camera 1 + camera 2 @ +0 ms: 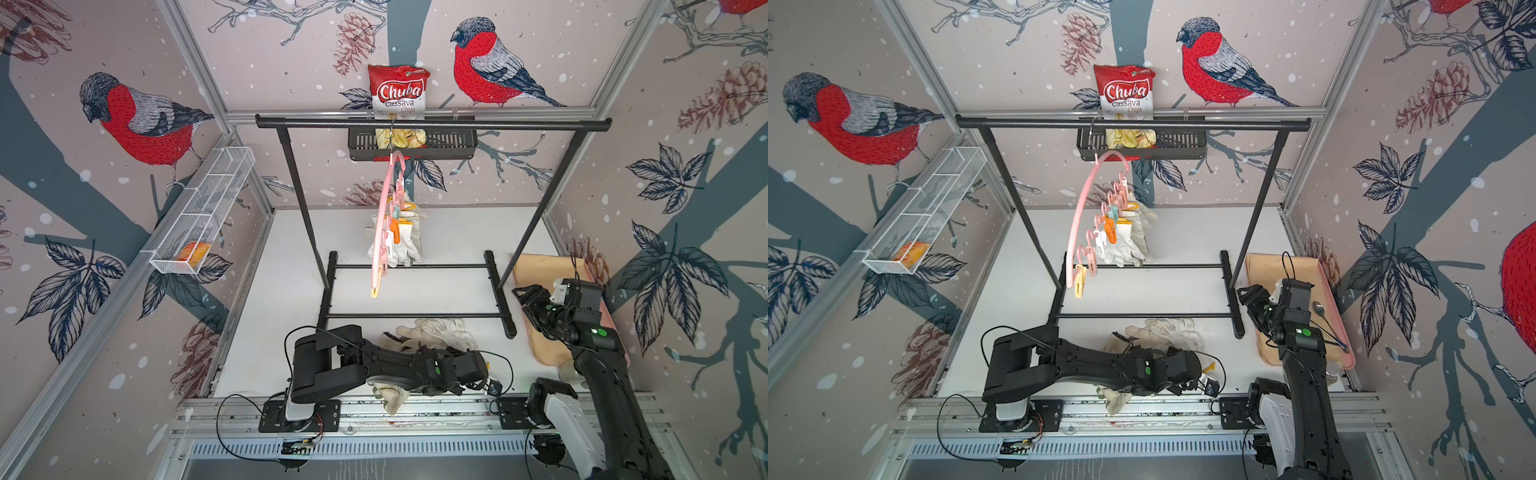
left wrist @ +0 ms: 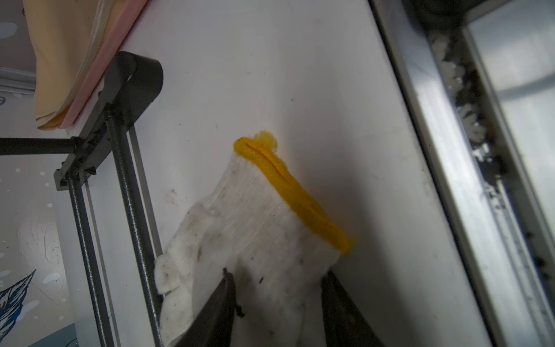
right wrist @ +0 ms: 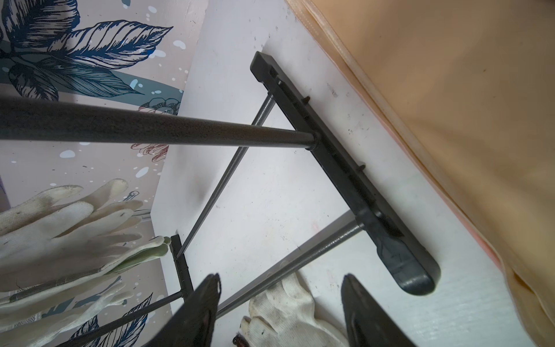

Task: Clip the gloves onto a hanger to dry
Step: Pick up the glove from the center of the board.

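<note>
Holding the left jaws part open over the palm of a knit glove [image 2: 255, 216], yellow cuff outward, close to the near edge of the white surface [image 2: 270, 75]. Holding the right jaws spread and empty above the right foot of the black garment rack [image 3: 345, 177]. Lying heaped just beyond the left arm: loose gloves [image 1: 436, 332]. Hanging from the rack's top bar, far centre: pink hanger [image 1: 1077, 216], with clipped gloves [image 1: 1131, 245] on its pegs.

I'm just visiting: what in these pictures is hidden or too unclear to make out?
- Loose gloves on the table: the left arm covers part in both top views.
- Clipped gloves on the hanger: they overlap, number unclear.
- Knit glove under the left hand: fingers cut off by the left wrist view's edge.
- Orange thing in the wire basket: blurred behind mesh.
</note>
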`<control>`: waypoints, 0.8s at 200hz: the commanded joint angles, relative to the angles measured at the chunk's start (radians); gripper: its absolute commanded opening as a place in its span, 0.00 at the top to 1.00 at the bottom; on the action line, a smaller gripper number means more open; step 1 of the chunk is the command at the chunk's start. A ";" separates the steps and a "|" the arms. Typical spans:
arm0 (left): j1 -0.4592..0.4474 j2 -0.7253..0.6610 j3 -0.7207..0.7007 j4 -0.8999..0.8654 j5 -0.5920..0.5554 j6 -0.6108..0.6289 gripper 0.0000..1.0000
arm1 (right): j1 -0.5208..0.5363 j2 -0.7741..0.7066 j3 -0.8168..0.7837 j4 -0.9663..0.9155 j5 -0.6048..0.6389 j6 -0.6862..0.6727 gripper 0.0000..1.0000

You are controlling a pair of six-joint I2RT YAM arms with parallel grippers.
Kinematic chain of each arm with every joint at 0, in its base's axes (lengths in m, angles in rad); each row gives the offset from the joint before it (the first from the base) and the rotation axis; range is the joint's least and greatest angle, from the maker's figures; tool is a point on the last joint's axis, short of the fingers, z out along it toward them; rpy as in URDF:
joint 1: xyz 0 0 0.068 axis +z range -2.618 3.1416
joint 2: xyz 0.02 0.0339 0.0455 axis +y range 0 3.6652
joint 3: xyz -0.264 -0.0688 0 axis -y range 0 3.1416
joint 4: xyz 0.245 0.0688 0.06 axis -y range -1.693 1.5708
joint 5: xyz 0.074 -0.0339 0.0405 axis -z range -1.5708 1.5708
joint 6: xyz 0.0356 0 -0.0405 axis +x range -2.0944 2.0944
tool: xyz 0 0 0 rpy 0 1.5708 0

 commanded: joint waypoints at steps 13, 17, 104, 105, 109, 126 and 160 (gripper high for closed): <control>0.004 0.015 0.002 0.010 0.065 0.052 0.54 | -0.002 0.010 -0.003 0.050 -0.010 0.010 0.33; 0.003 0.014 0.000 0.008 0.075 0.055 0.54 | -0.002 0.012 -0.004 0.052 -0.010 0.010 0.33; 0.024 0.014 0.023 0.052 0.193 -0.070 0.99 | -0.002 0.025 0.035 0.018 0.014 -0.017 0.34; 0.026 0.012 0.021 0.054 0.194 -0.074 0.99 | -0.002 0.024 0.036 0.017 0.014 -0.017 0.34; 0.031 0.004 0.017 0.065 0.196 -0.087 1.00 | -0.002 0.025 0.038 0.018 0.014 -0.017 0.34; 0.056 -0.037 -0.004 0.100 0.192 -0.132 1.00 | -0.002 0.028 0.047 0.018 0.014 -0.015 0.34; 0.112 -0.165 -0.047 0.136 0.173 -0.180 1.00 | -0.004 0.030 0.062 0.026 0.007 -0.003 0.34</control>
